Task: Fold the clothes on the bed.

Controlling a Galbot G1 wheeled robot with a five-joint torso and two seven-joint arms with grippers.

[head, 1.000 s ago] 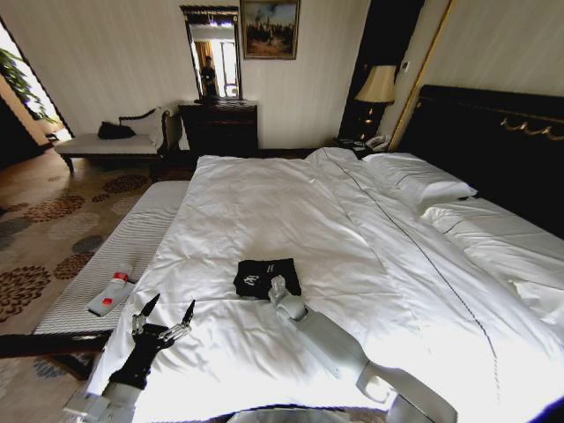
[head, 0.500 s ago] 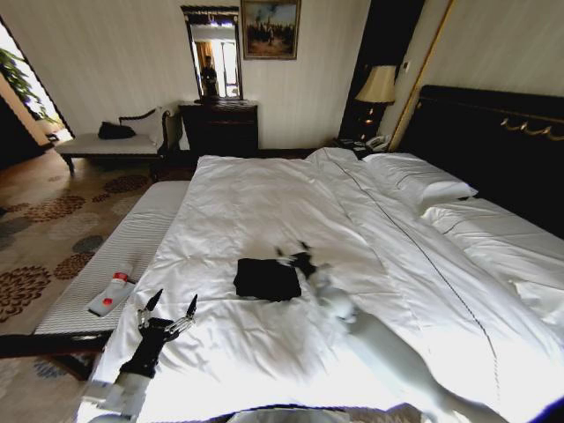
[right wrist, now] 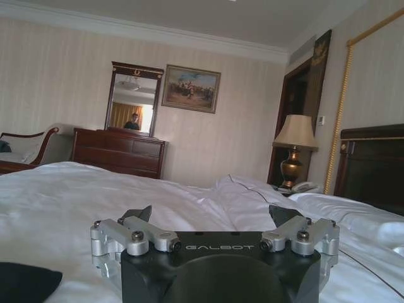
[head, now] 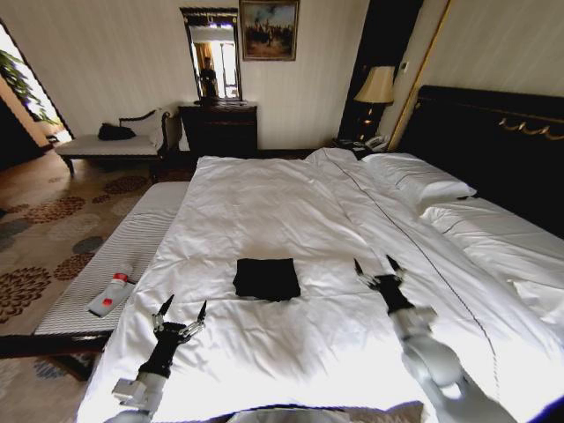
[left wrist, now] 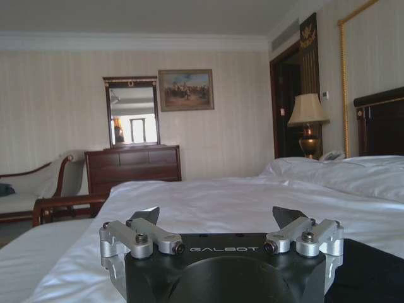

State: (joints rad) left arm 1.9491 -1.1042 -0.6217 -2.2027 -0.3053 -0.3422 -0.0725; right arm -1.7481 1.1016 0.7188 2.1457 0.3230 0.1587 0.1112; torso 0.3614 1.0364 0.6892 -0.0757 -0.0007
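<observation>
One folded T-shirt (head: pixel 266 278), two grippers apart.

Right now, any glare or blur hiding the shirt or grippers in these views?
Head view: bright glare washes out the near bed; the black T-shirt, left gripper and right gripper stay sharp. Left wrist view: daylight glare in the mirror. Right wrist view: evenly lit.
</observation>
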